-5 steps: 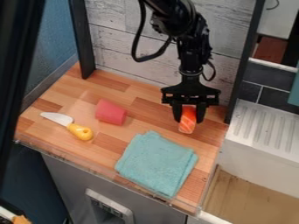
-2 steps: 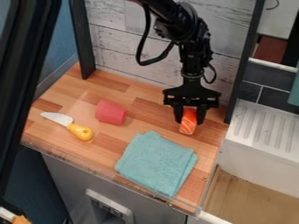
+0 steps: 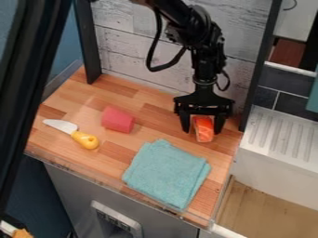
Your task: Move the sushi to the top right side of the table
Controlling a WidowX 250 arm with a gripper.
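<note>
The jaws had just parted. In the two earlier views they stood close against both sides of the salmon sushi (image 3: 203, 129); now they stood wider, with a gap on the sushi's left side, though whether the jaw at its right still touched it could not be told. The sushi had shifted very slightly to the right with the release and seemed to rest on the wooden surface (image 3: 93, 98), right of centre in the frame and near the surface's upper right corner.

The gripper (image 3: 202, 130) hung over it, pointing down, one jaw on each side. The folded teal cloth (image 3: 166, 173) lay nearer the bottom of the frame, while the red cylindrical piece (image 3: 117, 120) and the yellow-handled knife (image 3: 86, 140) lay to the left, all three where they had been.

For the task, that opening looked like the placing itself, so the work was probably all but done. What remained, most likely, was a straight lift; a sideways drift could have nudged or tipped the sushi.
</note>
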